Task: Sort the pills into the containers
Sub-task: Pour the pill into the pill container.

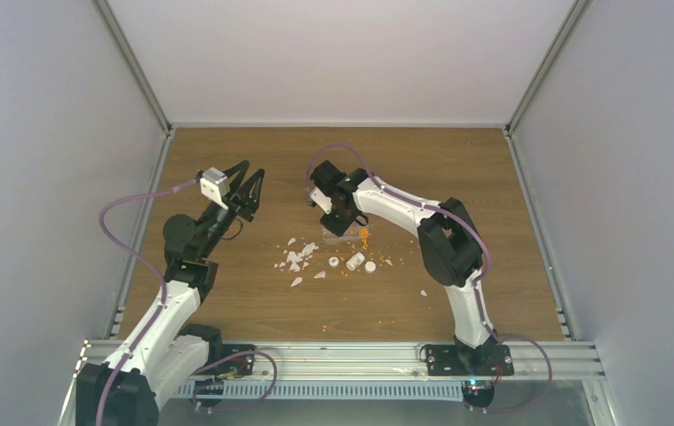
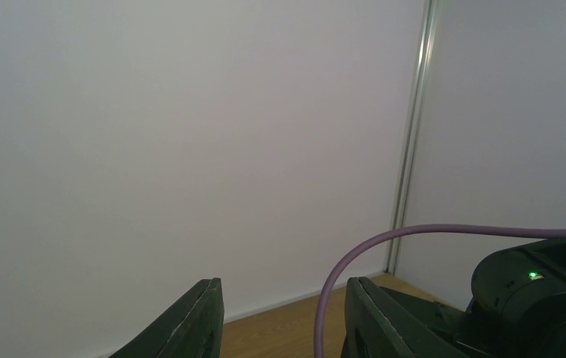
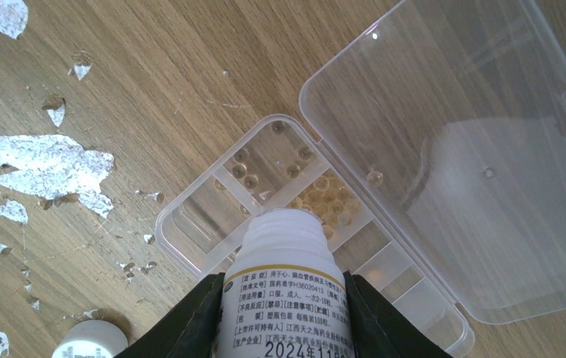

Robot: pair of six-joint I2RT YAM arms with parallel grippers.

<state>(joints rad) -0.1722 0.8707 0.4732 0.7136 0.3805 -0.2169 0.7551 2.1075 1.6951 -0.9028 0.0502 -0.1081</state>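
My right gripper (image 3: 283, 282) is shut on a white labelled vial (image 3: 288, 298) with no cap, its mouth tipped down over the containers, a clear organiser box (image 3: 205, 224) with its lid (image 3: 451, 149) lying open. Pale yellow pills (image 3: 328, 201) fill one compartment just past the vial's mouth, and a few sit in the compartment beside it. From above, the right gripper (image 1: 337, 213) hovers at mid-table over the box (image 1: 335, 236), with orange pills (image 1: 364, 234) beside it. My left gripper (image 1: 246, 191) is raised at the left, open and empty, its fingers (image 2: 203, 317) facing the back wall.
White flakes (image 1: 296, 257) litter the wood left of the box, showing up close as torn flakes (image 3: 41, 160). Small white vials and caps (image 1: 355, 262) lie nearby, one vial (image 3: 89, 339) beside my right fingers. Stray orange grains (image 1: 351, 327) dot the near table. Grey walls enclose it.
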